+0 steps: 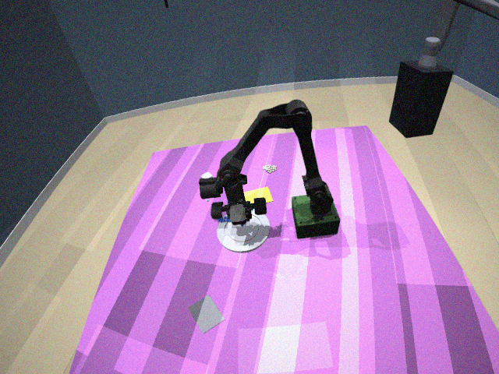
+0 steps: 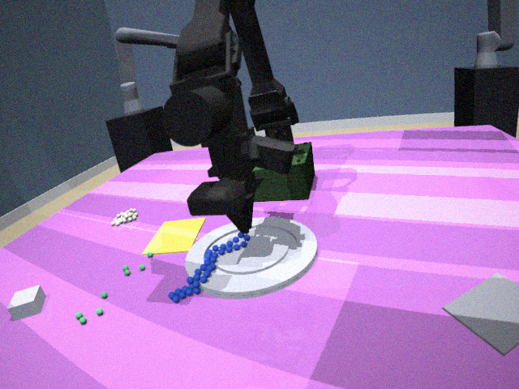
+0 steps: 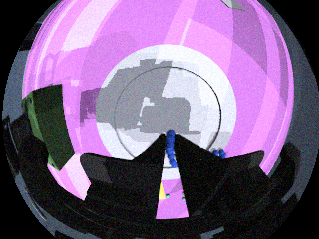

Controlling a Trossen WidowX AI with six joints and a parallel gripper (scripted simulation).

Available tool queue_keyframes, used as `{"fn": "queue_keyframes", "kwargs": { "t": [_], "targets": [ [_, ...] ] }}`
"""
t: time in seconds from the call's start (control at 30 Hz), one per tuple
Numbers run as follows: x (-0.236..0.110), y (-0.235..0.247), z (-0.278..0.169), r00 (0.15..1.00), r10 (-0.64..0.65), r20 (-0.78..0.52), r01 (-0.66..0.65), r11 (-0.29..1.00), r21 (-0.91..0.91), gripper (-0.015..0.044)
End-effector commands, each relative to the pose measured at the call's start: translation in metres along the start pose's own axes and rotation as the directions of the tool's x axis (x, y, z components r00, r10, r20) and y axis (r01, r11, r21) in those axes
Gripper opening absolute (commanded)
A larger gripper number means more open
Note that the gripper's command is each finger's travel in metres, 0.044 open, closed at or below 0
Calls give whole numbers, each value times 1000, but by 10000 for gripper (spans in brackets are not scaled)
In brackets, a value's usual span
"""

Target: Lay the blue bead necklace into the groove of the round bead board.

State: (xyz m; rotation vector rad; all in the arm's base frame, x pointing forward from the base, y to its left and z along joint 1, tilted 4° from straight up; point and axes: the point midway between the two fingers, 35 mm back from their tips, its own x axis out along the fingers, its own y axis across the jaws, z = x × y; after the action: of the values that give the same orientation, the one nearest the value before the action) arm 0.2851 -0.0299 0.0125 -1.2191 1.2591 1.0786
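Note:
The blue bead necklace (image 2: 205,267) (image 3: 171,147) trails from my fingertips across the left part of the round grey bead board (image 2: 287,259) (image 1: 242,243) (image 3: 213,107); its far end lies off the board on the purple cloth. In the top view only a few blue beads (image 1: 222,220) show beside the gripper. My gripper (image 2: 243,231) (image 1: 238,219) (image 3: 170,138) is shut on one end of the necklace, just above the board's groove (image 2: 268,267). The gripped beads show between the fingers in the wrist view.
A yellow sheet (image 2: 176,236) (image 1: 257,195) lies beside the board. A pile of white beads (image 2: 125,216) (image 1: 270,168), loose green beads (image 2: 100,310), a small grey block (image 2: 26,300) and a grey card (image 2: 490,309) (image 1: 206,314) lie around. The arm's green base (image 1: 314,217) stands right of the board.

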Motion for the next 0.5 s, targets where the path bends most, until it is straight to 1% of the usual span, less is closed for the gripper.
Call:
{"fn": "queue_keyframes", "kwargs": {
  "t": [0.0, 0.47],
  "targets": [
    [1, -3, 0, 1000, 5, -4, -5, 1000, 3, 0],
    [23, -3, 0, 1000, 5, -4, -5, 1000, 3, 0]
  ]
}}
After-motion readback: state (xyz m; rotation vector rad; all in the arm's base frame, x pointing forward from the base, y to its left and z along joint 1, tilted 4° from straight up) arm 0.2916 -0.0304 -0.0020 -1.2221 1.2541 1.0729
